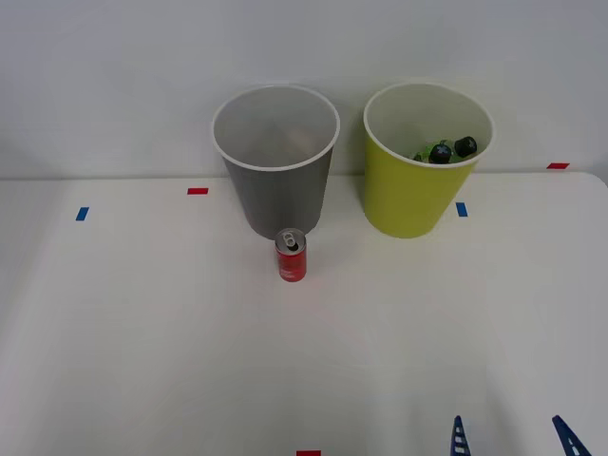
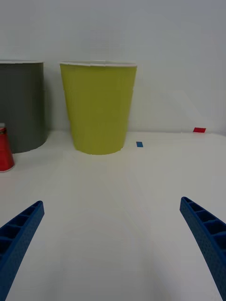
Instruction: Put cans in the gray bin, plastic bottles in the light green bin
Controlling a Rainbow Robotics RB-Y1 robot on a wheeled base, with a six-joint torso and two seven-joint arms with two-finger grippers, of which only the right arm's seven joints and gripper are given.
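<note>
Worktop (image 1: pixel 142 361), seen from the front: two buckets stand side by side at its far edge, the gray bin (image 1: pixel 277 195) on the left and the light green bin (image 1: pixel 408 190) on the right. Dark caps of the plastic bottles (image 1: pixel 448 149) show inside the green one, so that half of the sorting looks done. One red can (image 1: pixel 292 255) stands upright just in front of the gray bin, close to its base but apart from it. The right gripper (image 1: pixel 513 439) sits at the near edge, well apart from the can, its blue fingers spread and nothing between them.

From the right wrist, the gripper (image 2: pixel 113 244) is released, each finger (image 2: pixel 19 230) at its own corner with bare worktop (image 2: pixel 113 188) between. It faces the light green bin (image 2: pixel 99 108); the gray bin (image 2: pixel 21 108) and the can (image 2: pixel 4 153) lie off to one side.

The step in hand seems to be the approach to the can. The next move calls for swinging toward the robot's left, lining the open fingers around the can's body, and closing gently so the can neither tips nor knocks the bucket behind it.
</note>
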